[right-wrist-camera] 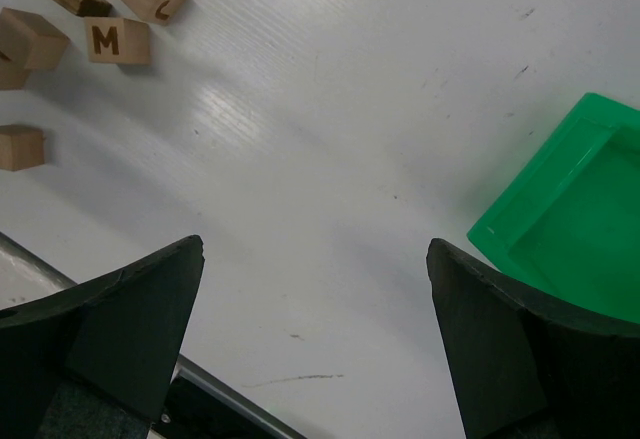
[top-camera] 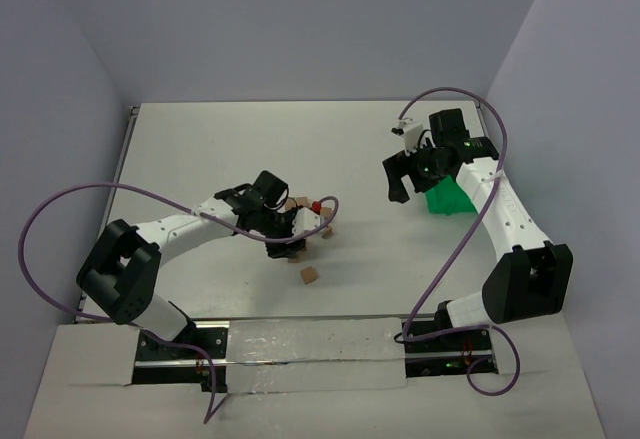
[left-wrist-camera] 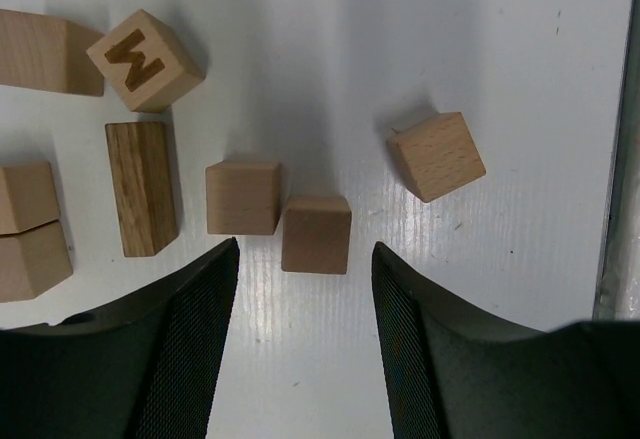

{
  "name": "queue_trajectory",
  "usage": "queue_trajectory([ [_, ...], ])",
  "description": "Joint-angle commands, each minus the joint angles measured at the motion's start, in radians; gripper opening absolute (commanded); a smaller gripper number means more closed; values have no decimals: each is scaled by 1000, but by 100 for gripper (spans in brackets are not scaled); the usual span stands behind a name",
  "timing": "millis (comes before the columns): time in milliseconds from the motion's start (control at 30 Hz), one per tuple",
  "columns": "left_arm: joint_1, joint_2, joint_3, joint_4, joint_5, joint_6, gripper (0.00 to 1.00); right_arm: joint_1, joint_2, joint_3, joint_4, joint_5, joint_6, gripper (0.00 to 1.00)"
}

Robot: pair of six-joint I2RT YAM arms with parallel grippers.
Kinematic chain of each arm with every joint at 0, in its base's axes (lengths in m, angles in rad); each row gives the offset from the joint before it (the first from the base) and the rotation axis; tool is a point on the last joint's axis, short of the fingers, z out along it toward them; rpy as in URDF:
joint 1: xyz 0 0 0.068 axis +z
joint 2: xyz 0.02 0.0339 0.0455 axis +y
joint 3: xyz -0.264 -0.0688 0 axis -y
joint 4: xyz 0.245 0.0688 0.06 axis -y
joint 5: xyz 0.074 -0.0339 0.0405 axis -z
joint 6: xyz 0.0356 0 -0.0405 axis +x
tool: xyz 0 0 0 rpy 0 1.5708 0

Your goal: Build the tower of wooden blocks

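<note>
Hovering low over the surface (left-wrist-camera: 480, 39), my left tool (left-wrist-camera: 304, 249) stands half spread, gripping nothing. A plain wooden cube (left-wrist-camera: 316, 234) lies at its mouth, at 12 o'clock, touching neither finger. A second cube (left-wrist-camera: 243, 197) sits just beside it at 11, a tilted cube (left-wrist-camera: 437, 156) at 1, and a lettered cube (left-wrist-camera: 146, 59) farther out at 11. My right tool (right-wrist-camera: 315, 247) gapes wide and empty, with the green bin (right-wrist-camera: 560, 209) at 3 o'clock.
</note>
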Motion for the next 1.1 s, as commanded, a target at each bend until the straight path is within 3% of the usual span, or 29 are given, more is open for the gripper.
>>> queue_trajectory([
  [0,-5,-19,-34,53,-10,-15,62,7,-29,-4,23,17,4,100],
  [633,-3,35,-60,110,-23,6,60,6,-36,-16,13,23,3,100],
  [867,-3,36,-65,107,-6,18,44,8,-20,12,3,28,-3,100],
  [1067,-3,9,-95,78,-23,39,20,8,-19,37,-12,28,-3,100],
])
